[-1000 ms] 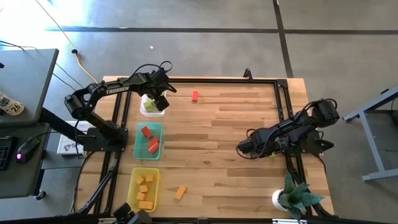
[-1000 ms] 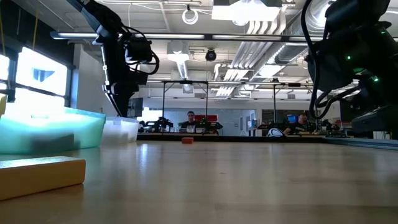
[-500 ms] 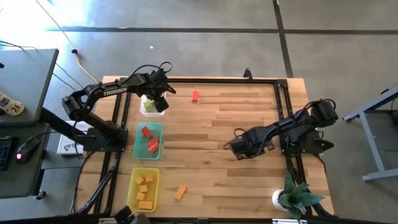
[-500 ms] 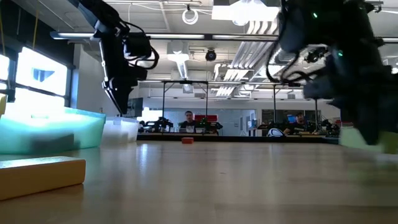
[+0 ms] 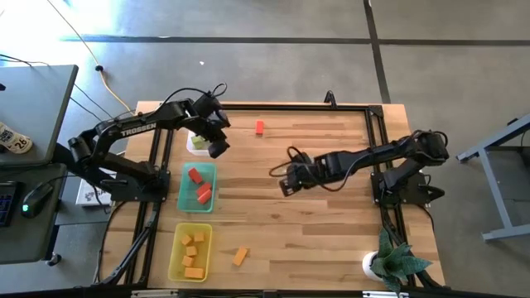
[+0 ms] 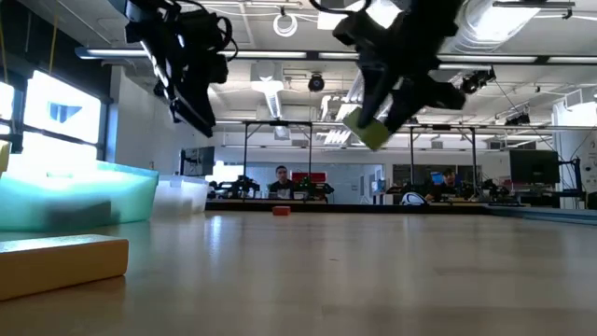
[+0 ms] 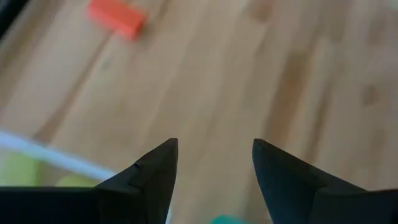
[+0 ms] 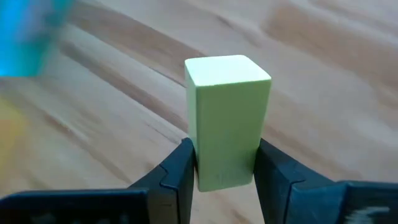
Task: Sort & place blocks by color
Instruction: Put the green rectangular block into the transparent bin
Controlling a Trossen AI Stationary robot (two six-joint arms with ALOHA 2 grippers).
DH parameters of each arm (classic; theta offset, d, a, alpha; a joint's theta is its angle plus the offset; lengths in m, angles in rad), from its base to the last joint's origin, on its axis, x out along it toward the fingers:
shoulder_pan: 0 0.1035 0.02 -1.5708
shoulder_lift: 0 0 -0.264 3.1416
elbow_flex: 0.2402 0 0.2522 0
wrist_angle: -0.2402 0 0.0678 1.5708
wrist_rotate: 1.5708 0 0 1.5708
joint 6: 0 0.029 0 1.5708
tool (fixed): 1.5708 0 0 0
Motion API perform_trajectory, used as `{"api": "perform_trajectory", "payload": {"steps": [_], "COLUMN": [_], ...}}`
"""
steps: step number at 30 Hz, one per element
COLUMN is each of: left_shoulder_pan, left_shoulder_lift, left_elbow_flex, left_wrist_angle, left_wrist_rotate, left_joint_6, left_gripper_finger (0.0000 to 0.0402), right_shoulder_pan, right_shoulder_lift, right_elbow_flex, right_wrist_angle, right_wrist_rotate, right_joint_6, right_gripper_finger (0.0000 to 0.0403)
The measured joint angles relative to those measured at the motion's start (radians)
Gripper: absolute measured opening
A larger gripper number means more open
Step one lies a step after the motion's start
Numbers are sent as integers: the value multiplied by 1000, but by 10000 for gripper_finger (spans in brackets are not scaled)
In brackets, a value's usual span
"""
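Observation:
My right gripper (image 5: pixel 286 184) is over the middle of the table, shut on a yellow-green block (image 8: pixel 227 118), which also shows high above the wood in the low view (image 6: pixel 368 131). My left gripper (image 7: pixel 214 146) stands open with nothing between its fingers. It hangs by the clear tray (image 5: pixel 199 142), which holds yellow-green blocks. A loose red block (image 5: pixel 259 127) lies flat at the far side. A loose orange block (image 5: pixel 240 256) lies flat near the front edge. My right gripper pinches the yellow-green block between its two fingers, on two opposite sides at the end nearest the wrist (image 8: pixel 205 168). Most of the block sticks out beyond the fingertips. The fingers slant down from the table's right side. The block is lifted clear of the table.
At the left stand a green tray (image 5: pixel 184 197) with red blocks and a yellow tray (image 5: pixel 175 257) with orange blocks. A potted plant (image 5: pixel 389 261) sits at the near right corner. A black frame (image 5: pixel 377 141) runs along the table's edges.
My right gripper has risen and swept from near the table's right edge toward the middle, carrying the yellow-green block clear of the wood. My left gripper has risen, tipped, and drifted a little off the clear tray toward the near side, staying open.

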Motion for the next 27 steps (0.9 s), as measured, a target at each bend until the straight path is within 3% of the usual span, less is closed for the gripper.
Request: {"api": "perform_trajectory", "payload": {"steps": [16, 27], "left_shoulder_pan": [-85, -107], "left_shoulder_lift": [-11, -11], "left_elbow_flex": [0, 0], "left_wrist_angle": [247, 596], "left_wrist_rotate": [486, 513], "left_joint_6": [-61, -376], "left_gripper_finger": [196, 196], "right_shoulder_pan": [-117, -189], "right_shoulder_lift": [0, -1], "right_elbow_flex": [10, 10], "right_wrist_angle": [519, 714], "right_wrist_rotate": [-96, -192], "right_joint_6": [-467, -583], "right_gripper_finger": [107, 107]}}
